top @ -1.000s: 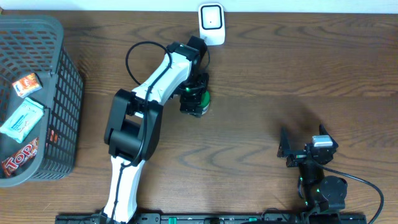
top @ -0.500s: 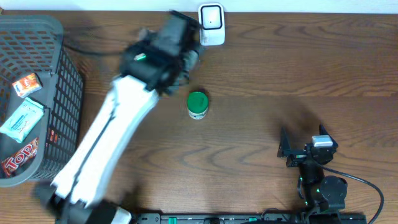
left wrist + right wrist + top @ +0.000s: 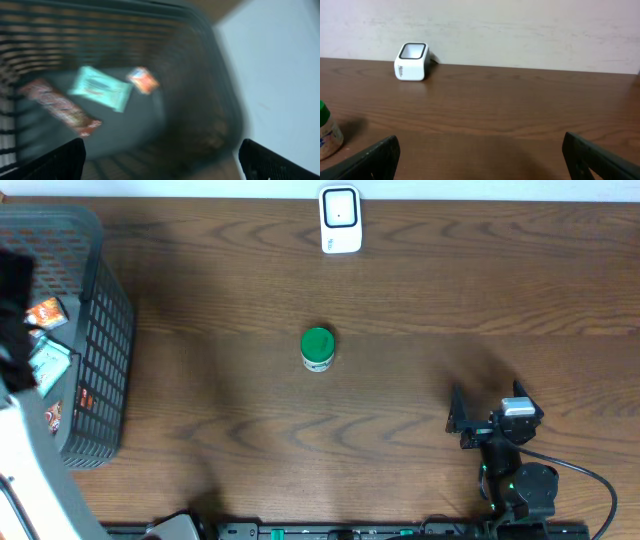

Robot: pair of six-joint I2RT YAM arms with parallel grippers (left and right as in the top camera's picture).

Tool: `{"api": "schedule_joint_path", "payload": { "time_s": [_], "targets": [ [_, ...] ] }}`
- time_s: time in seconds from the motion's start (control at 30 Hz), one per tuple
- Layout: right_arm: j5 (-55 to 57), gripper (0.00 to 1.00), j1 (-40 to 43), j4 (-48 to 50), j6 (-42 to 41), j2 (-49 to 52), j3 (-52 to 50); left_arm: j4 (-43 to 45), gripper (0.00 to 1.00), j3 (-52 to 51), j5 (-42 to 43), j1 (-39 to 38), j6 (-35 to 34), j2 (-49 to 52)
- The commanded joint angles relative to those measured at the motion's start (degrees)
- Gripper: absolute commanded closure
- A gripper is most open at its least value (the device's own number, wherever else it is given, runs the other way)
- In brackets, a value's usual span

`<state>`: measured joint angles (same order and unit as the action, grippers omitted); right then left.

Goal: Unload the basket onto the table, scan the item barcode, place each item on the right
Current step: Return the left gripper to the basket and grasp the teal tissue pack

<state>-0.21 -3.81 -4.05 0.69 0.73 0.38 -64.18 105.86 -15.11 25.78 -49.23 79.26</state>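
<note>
The left gripper (image 3: 161, 159) hangs over the basket (image 3: 100, 290) with its fingers (image 3: 60, 159) spread wide and nothing between them. Its view is blurred, but a teal pouch (image 3: 100, 89), a small orange packet (image 3: 142, 80) and a red-brown bar (image 3: 60, 107) show on the basket floor below. The right gripper (image 3: 487, 405) sits low near the table's front right, its fingers (image 3: 375, 156) also wide apart and empty, facing the back wall (image 3: 520, 25).

The bottle (image 3: 317, 348) stands alone near the middle of the table (image 3: 450, 290), well apart from both grippers. It is small and round, with a green cap and a pale body carrying faint print. In the right wrist view only a sliver of it shows at the left edge, so whether a barcode faces that way cannot be told.

The white scanner (image 3: 340, 220) stands at the table's back edge – its dark window is tilted up and forward. It is beyond the bottle and slightly to its right, with wood grain showing between them. The basket stands at the far left.

The bottle is upright – cap to the ceiling, long axis vertical.
</note>
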Motion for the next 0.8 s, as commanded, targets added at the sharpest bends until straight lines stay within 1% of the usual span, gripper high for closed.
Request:
{"api": "schedule_joint_path", "payload": {
  "time_s": [0.0,0.07,0.17,0.4,0.6,0.77],
  "targets": [
    [0.33,0.01,0.42,-0.24,0.22,-0.07,-0.07,-0.7,0.02,-1.07,5.68,6.73,1.53,4.26],
    [0.31,0.01,0.42,-0.24,0.22,-0.07,-0.07,-0.68,0.02,-2.51,5.18,9.33,2.12,7.04],
    [0.31,0.01,0.39,-0.22,0.22,-0.07,-0.07,0.92,0.02,-6.23,5.05,11.23,2.08,10.49],
    [0.31,0.01,0.42,-0.22,0.22,-0.07,-0.07,14.23,0.02,-19.82,5.16,12.57,2.1,13.77],
    [0.31,0.01,0.42,-0.22,0.22,-0.07,-0.07,26.21,0.02,-27.91,5.46,13.05,7.76,14.93],
    [0.31,0.01,0.42,-0.24,0.22,-0.07,-0.07,30.95,0.02,-32.2,5.49,15.21,8.48,16.5]
  ]
}}
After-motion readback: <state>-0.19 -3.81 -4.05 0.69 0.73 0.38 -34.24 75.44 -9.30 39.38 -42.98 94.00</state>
